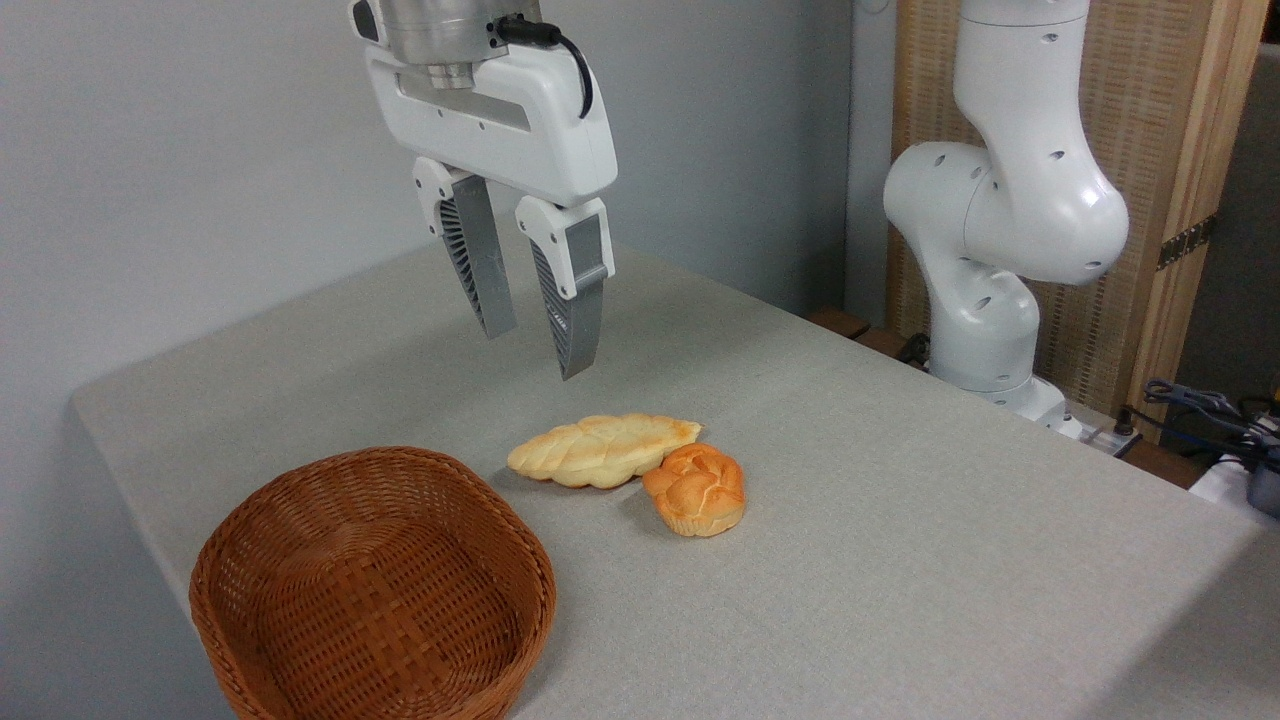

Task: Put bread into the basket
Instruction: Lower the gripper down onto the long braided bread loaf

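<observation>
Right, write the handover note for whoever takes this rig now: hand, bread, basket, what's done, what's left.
Hand: open, empty, hanging in the air above the table, behind the bread and a little to its left.
Bread: long braided loaf lying flat on the table, right of the basket, untouched. Its right end meets the small round bun.
Basket: at the front left, nothing in it.
Done: nothing yet.
Left: lower onto the loaf, grasp it without catching the bun, carry it left, release in the basket.
</observation>
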